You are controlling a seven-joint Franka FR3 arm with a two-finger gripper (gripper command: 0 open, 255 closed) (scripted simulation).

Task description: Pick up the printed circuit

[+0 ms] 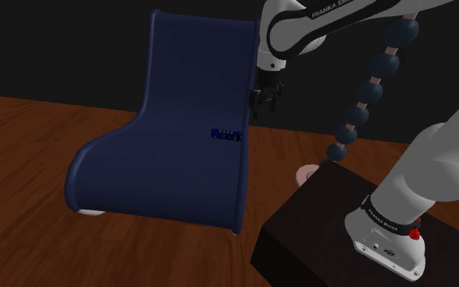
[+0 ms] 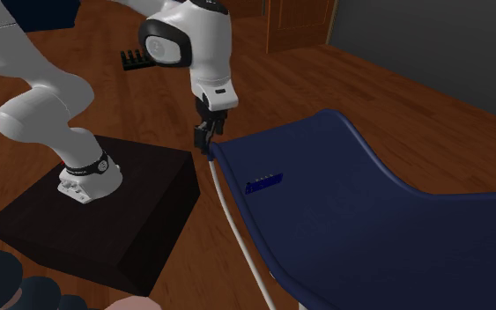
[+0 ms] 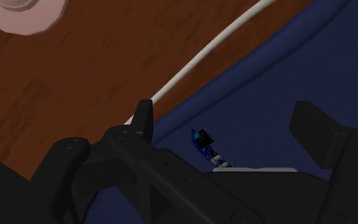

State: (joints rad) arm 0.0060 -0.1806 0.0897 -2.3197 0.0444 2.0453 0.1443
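The printed circuit (image 1: 226,134) is a small blue board lying on the seat of a dark blue curved lounge chair (image 1: 178,106), near the chair's edge on the shoulder view's right. The second exterior view shows the board (image 2: 263,183) as a thin blue strip on the chair (image 2: 387,229). My black gripper (image 1: 266,102) hangs above and just outside that chair edge, apart from the board. In the wrist view the gripper (image 3: 228,124) is open, and the circuit (image 3: 204,143) lies beyond it, untouched, between the two spread fingers.
The dark stand box (image 1: 358,245) sits on a wooden floor (image 1: 32,163). A white rail (image 2: 237,229) runs under the chair edge. A pale pink round object (image 1: 305,174) lies on the floor beside the stand. A wooden cabinet (image 2: 299,22) stands behind.
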